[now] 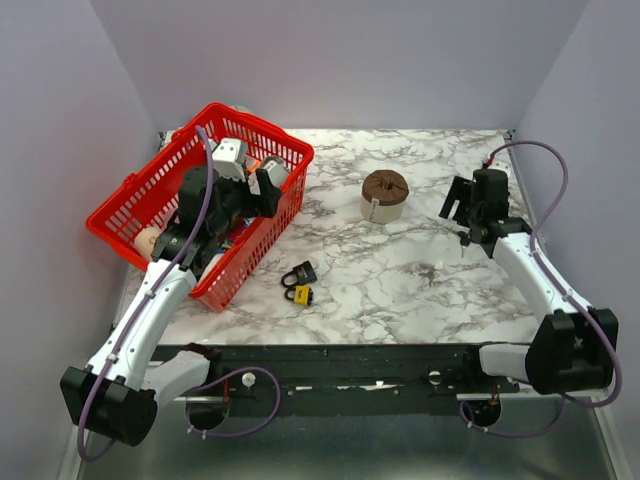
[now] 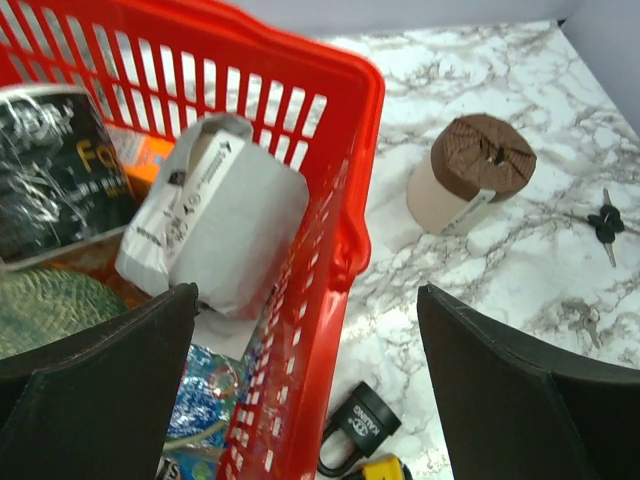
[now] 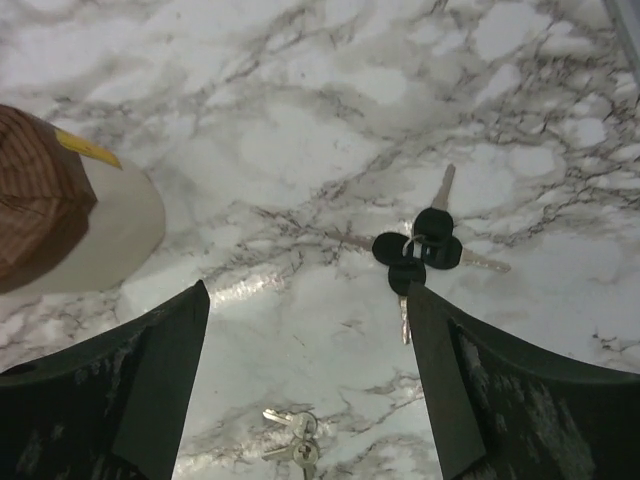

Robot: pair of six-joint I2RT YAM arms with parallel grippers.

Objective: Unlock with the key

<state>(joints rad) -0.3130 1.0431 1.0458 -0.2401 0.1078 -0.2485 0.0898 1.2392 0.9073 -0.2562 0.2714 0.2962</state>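
Observation:
The key [image 3: 415, 250] is one of a small bunch of black-headed silvery keys on a ring, lying flat on the marble table. It also shows far right in the left wrist view [image 2: 605, 222]. My right gripper [image 3: 305, 290] is open and empty above the table, with the bunch just ahead of its right fingertip. In the top view the right gripper [image 1: 462, 222] is at the right of the table. A black padlock [image 1: 299, 272] and a yellow padlock [image 1: 300, 294] lie beside the basket. My left gripper [image 2: 307, 290] is open and empty above the basket rim.
A red basket [image 1: 130, 190] full of packages sits at the left. A brown-topped roll [image 1: 384, 193] stands mid-table. A pair of plain silver keys [image 3: 297, 448] lies below the right gripper. Walls close in on three sides.

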